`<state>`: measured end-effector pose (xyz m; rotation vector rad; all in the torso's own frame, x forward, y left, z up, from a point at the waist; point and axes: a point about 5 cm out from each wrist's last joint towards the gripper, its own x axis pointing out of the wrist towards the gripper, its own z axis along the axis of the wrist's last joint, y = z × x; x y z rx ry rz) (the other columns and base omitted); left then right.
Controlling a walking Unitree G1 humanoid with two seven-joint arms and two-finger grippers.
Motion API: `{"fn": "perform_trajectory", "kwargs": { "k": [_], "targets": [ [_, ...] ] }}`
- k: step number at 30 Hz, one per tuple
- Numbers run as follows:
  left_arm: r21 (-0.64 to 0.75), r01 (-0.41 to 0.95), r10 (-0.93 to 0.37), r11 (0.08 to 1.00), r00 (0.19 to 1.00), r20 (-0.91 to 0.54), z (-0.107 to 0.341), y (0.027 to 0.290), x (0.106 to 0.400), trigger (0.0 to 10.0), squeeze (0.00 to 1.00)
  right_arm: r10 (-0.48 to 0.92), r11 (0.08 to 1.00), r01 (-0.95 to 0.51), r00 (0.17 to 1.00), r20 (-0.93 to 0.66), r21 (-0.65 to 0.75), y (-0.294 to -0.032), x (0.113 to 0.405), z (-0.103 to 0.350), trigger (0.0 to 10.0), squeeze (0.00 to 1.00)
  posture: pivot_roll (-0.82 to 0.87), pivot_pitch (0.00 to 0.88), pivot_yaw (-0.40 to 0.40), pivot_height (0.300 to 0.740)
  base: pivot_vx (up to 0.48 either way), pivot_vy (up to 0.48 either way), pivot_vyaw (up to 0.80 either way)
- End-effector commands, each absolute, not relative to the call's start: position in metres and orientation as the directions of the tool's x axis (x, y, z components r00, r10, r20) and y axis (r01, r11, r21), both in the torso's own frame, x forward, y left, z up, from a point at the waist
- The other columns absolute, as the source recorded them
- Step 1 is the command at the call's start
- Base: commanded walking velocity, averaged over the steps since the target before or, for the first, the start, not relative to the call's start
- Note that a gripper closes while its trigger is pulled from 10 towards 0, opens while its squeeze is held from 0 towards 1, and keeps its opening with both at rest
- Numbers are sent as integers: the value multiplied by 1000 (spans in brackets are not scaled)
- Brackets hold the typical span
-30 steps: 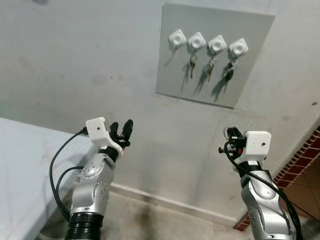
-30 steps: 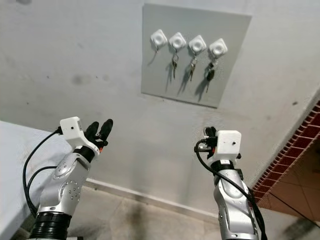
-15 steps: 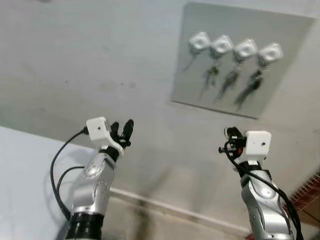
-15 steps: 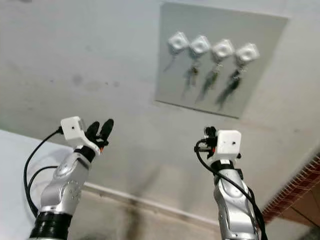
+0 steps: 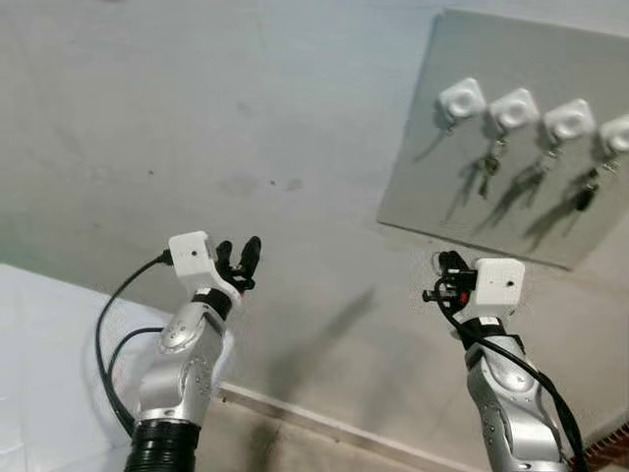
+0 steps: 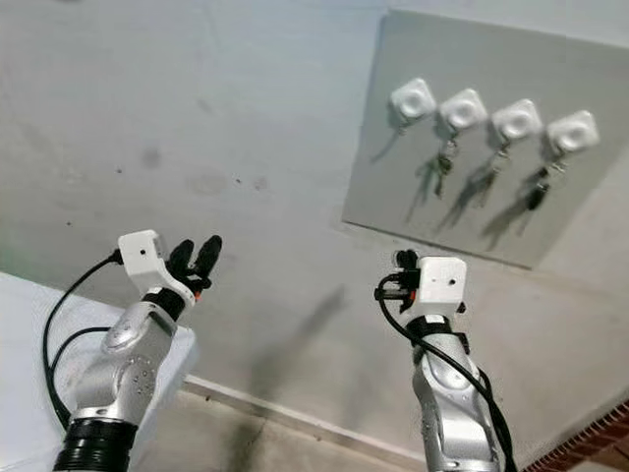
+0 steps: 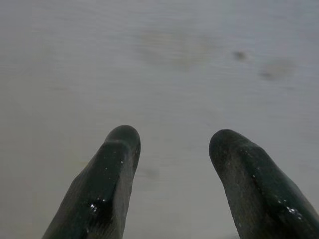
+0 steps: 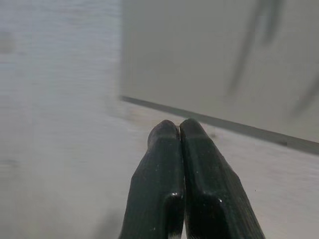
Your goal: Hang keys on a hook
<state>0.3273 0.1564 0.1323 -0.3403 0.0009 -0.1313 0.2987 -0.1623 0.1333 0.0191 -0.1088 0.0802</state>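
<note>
Left eye view: a flat grey square panel (image 5: 511, 147) is fixed to the pale plaster wall (image 5: 197, 128) and bears a row of four white diamond-shaped hooks (image 5: 516, 110), the leftmost bare and the other three each carrying a small dark bunch of metal keys (image 5: 488, 173). The left tool (image 5: 239, 261), raised toward the bare wall well apart from the panel, has its two black fingers (image 7: 107, 184) spread and empty. The right tool (image 8: 178, 130), raised below the panel's lower edge, has its fingers pressed together with a thin metal key ring held between them.

Home entryway: wall key hooks (image 6: 491, 116)
</note>
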Motion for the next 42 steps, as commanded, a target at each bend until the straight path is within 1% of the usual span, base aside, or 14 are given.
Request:
{"fn": "perform_trajectory", "kwargs": {
  "k": [1,6,10,11,15,18,24,27,42],
  "targets": [
    [-323,155,-155,934,988,27,135,147,327,10000,0,56,998,-58,991,121,11,-170,298,137,10000,0,88,0,-53,740,0,0,0],
    [-261,202,-201,944,979,28,138,141,326,10000,0,56,998,-58,991,120,14,-170,299,137,10000,0,89,0,-53,740,0,0,0],
    [-193,280,-274,940,960,55,146,129,326,10000,0,59,998,-61,990,125,15,-169,301,138,10000,0,89,0,-50,740,0,0,0],
    [-170,319,-312,932,948,63,148,122,325,10000,0,62,998,-65,990,130,16,-167,302,140,10000,0,88,0,-48,740,0,0,0],
    [-138,364,-358,921,931,68,150,114,324,10000,0,67,997,-70,988,138,16,-166,304,142,10000,0,85,0,-43,740,0,0,0],
    [-96,437,-431,894,899,82,157,100,323,10000,0,100,995,-102,981,168,4,-162,307,148,10000,0,83,0,-40,740,0,0,0],
    [-21,546,-540,838,833,119,174,79,323,10000,0,164,986,-169,959,230,2,-151,318,165,10000,0,85,0,-38,740,0,0,0],
    [-28,561,-552,827,822,140,185,76,330,10000,0,193,979,-204,944,267,17,-145,327,177,10000,0,82,0,-35,740,0,0,0],
    [16,559,-551,829,812,195,209,78,347,10000,0,259,961,-275,895,362,-9,-133,358,215,10000,0,98,0,-50,740,0,0,0]
  ]
}}
